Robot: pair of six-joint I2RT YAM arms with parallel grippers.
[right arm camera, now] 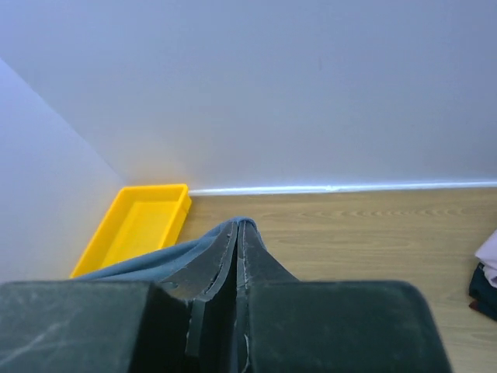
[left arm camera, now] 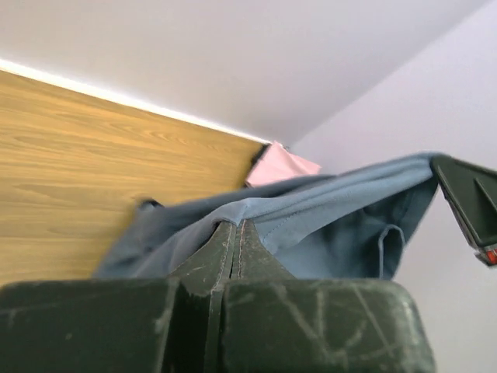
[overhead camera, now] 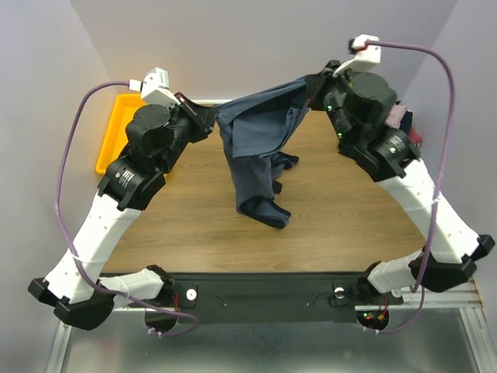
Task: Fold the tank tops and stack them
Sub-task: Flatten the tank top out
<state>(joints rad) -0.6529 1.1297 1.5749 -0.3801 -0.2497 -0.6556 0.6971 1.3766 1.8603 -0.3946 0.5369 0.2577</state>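
A slate-blue tank top (overhead camera: 260, 136) hangs stretched between my two grippers above the wooden table, its lower part drooping onto the wood. My left gripper (overhead camera: 211, 118) is shut on its left end; in the left wrist view the fingers (left arm camera: 237, 233) pinch the blue cloth (left arm camera: 326, 225). My right gripper (overhead camera: 312, 85) is shut on its right end; in the right wrist view the cloth (right arm camera: 155, 260) wraps over the fingertips (right arm camera: 239, 233). A mauve-pink top (left arm camera: 283, 165) lies at the far right of the table, also showing in the top view (overhead camera: 397, 116).
A yellow plastic tray (overhead camera: 116, 132) stands at the back left against the wall, also in the right wrist view (right arm camera: 144, 225). Dark cloth (right arm camera: 485, 287) lies beside the pink top at the right edge. Walls close the back and both sides.
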